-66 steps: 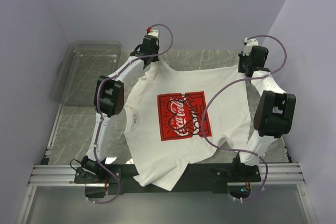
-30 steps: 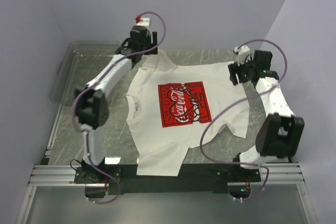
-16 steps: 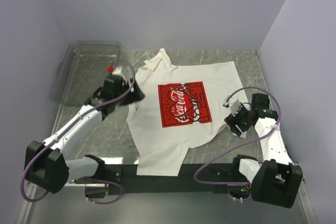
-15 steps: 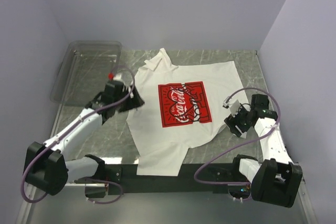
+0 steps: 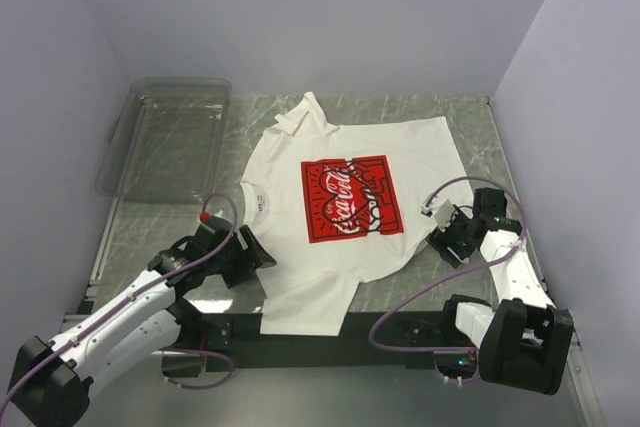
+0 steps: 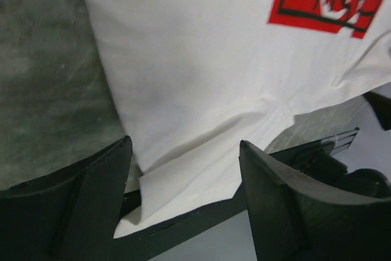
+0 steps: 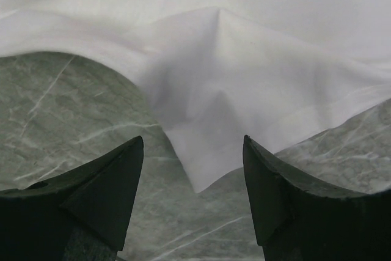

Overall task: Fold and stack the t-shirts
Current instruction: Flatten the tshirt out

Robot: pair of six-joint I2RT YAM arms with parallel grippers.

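T-shirt (image 5: 335,262), white with a red print (image 5: 352,197), lies spread face up at the middle of the table (image 5: 150,222), and neither claw has hold of it. The left gripper (image 5: 250,252) stands wide apart and empty at 8 o'clock of the print, right at the cloth's edge. Seen from the wrist, the left gripper (image 6: 183,151) frames that white edge and a loose flap that droops over the table's near edge. The right gripper (image 5: 443,237), likewise spread wide and empty, sits at 4 o'clock of the print. From its own camera, the right gripper (image 7: 192,142) frames a pointed corner of the cloth lying on the marble, clear of both fingers. Farther out, a clear plastic bin (image 5: 165,137) rests at 10 o'clock, apart from the cloth.
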